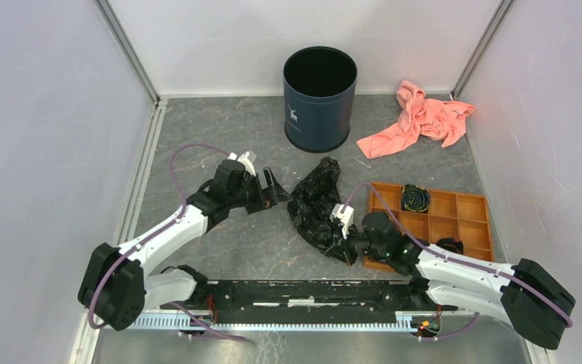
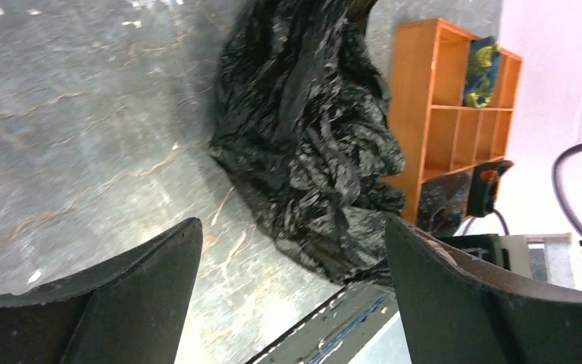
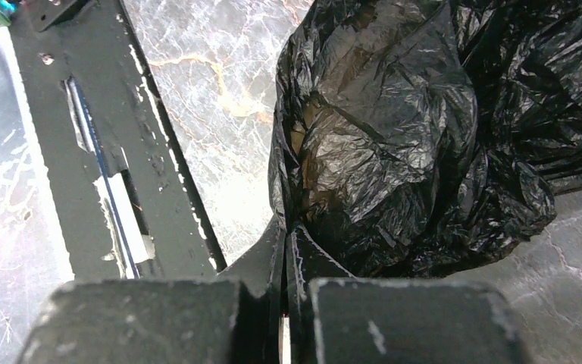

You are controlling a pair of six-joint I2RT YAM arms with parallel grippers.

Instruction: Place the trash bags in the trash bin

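The crumpled glossy black trash bag [image 1: 314,203] lies on the grey table between my two arms. It fills the middle of the left wrist view [image 2: 311,144] and the right wrist view [image 3: 417,129]. My right gripper [image 1: 342,244] is shut on the bag's near edge; its fingertips [image 3: 288,231] pinch the film. My left gripper [image 1: 273,189] is open and empty, just left of the bag, its fingers [image 2: 144,280] wide apart. The navy-blue trash bin [image 1: 319,98] with a white deer logo stands upright at the back, its mouth open.
An orange compartment tray [image 1: 443,216] with a small black roll [image 1: 415,199] sits right of the bag, also in the left wrist view [image 2: 439,114]. A salmon-pink cloth [image 1: 417,117] lies at the back right. A black rail [image 1: 311,292] runs along the near edge.
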